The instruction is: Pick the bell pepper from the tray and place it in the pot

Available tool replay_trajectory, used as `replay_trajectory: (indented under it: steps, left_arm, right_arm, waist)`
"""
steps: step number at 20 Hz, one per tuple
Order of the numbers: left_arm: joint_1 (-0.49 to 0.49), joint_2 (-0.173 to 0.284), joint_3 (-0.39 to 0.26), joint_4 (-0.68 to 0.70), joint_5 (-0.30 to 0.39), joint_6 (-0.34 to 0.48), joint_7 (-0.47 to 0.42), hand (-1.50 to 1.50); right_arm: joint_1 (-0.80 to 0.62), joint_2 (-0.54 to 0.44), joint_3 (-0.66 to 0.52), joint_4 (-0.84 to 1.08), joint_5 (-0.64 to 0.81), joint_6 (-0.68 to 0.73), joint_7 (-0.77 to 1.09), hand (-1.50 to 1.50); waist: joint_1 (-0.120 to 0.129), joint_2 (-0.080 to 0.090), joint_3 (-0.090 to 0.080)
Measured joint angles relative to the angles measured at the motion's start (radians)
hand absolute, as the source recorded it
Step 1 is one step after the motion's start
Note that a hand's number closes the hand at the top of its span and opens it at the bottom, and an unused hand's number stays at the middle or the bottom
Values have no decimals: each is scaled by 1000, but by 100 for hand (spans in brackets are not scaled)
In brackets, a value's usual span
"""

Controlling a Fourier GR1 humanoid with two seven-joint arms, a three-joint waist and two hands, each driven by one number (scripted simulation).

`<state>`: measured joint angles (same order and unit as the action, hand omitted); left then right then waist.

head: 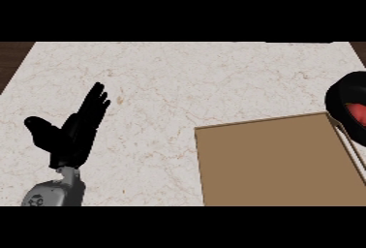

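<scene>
we see the counter (178, 87) first, a pale marbled top that fills most of the head view, with dark wood showing past its corners at about ten and two o'clock. next in size is the tray (275, 164), a flat brown board with a lighter raised rim, lying on the counter toward five o'clock and running off the right and lower edges. its visible surface is bare. at three o'clock, just past the tray's far right corner, the pot (342, 97) shows as a black curved rim, cut off by the right edge. inside it sits something red, the bell pepper (358, 112), only partly in view. at eight o'clock the left robot hand (75, 133) stands open on its grey forearm, fingers straight and pointing up, thumb spread, holding nothing. we can read no brand, label or writing anywhere.
</scene>
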<state>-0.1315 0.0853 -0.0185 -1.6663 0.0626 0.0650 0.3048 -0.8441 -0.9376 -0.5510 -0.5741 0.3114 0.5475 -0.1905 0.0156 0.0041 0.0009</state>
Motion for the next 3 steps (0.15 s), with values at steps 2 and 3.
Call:
replay_trajectory:
  steps: [2, 3]
  left_arm:
    - [13, -5, -13, -14, -8, 2, 5, 0]
    - [11, -9, -19, -21, -13, 8, 13, 0]
  right_arm:
    - [-18, -14, -42, 34, -26, -38, 2, -150]
    - [-22, -31, -65, 49, -41, -44, 0, -150]
  waist:
    - [4, 1, 0]
    - [2, 1, 0]
